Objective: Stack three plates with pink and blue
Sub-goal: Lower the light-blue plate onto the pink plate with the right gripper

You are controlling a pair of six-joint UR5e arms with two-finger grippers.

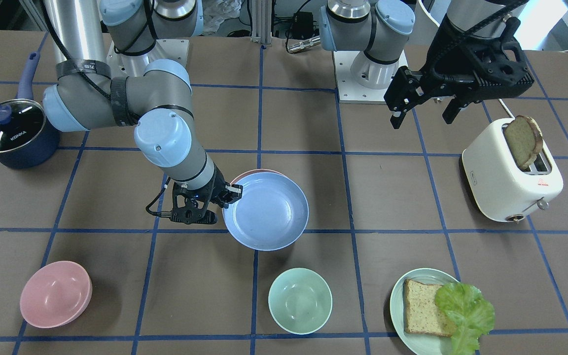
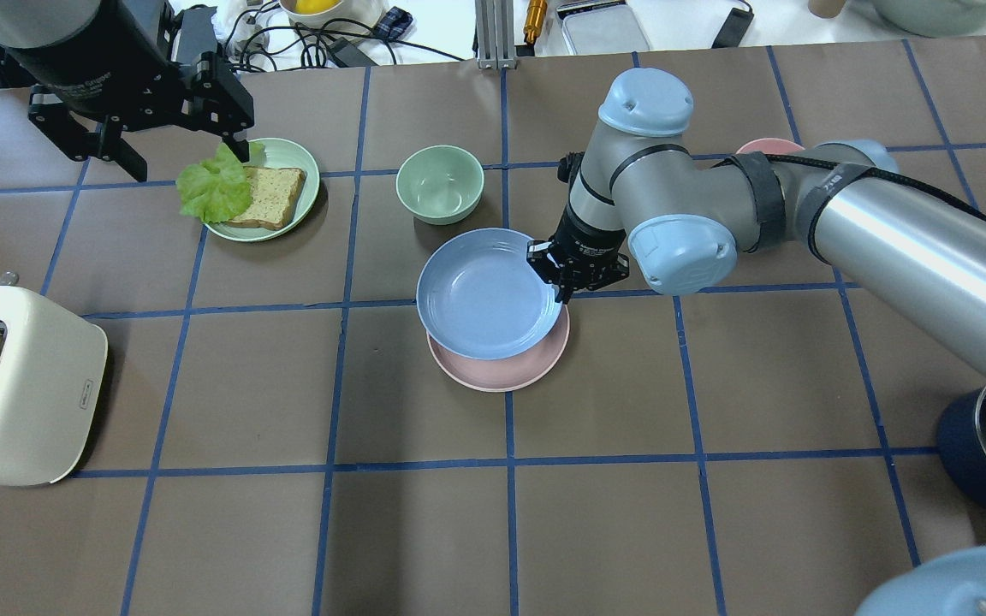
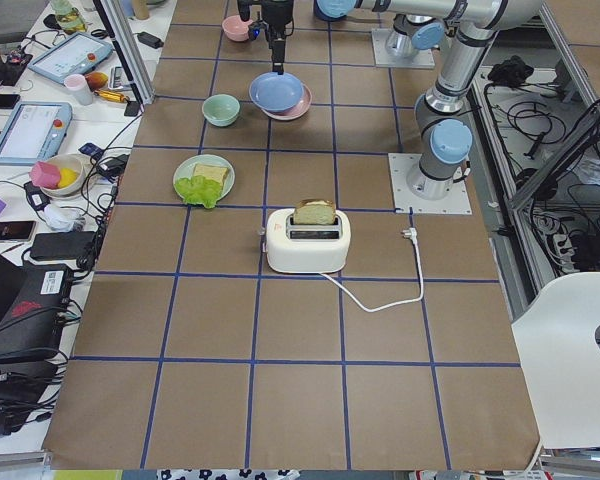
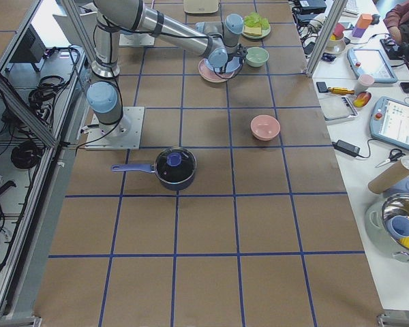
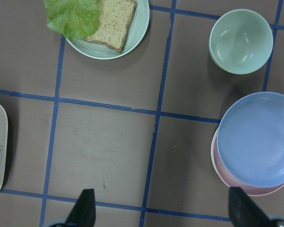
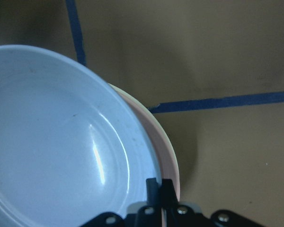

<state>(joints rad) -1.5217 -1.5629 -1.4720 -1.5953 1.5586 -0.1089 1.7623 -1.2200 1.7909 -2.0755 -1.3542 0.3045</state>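
Note:
The light blue plate [image 1: 269,212] [image 2: 489,295] sits over the pale pink plate [image 2: 501,372] [image 1: 254,172] at the table's middle, offset toward the far side. I cannot tell if they touch. My right gripper [image 2: 557,287] [image 1: 230,195] [image 6: 158,189] is shut on the blue plate's [image 6: 52,142] rim. In the right wrist view the pink plate's pale rim shows beside the blue plate. My left gripper [image 2: 185,154] [image 1: 422,118] [image 5: 163,213] is open and empty, high above the table near the bread plate.
A mint bowl [image 2: 440,184] stands just beyond the plates. A mint plate [image 2: 296,158] holds bread and lettuce. A pink bowl [image 1: 56,294] lies behind my right arm. A toaster [image 2: 22,385] with bread stands on my left, a lidded saucepan [image 1: 13,133] on my right.

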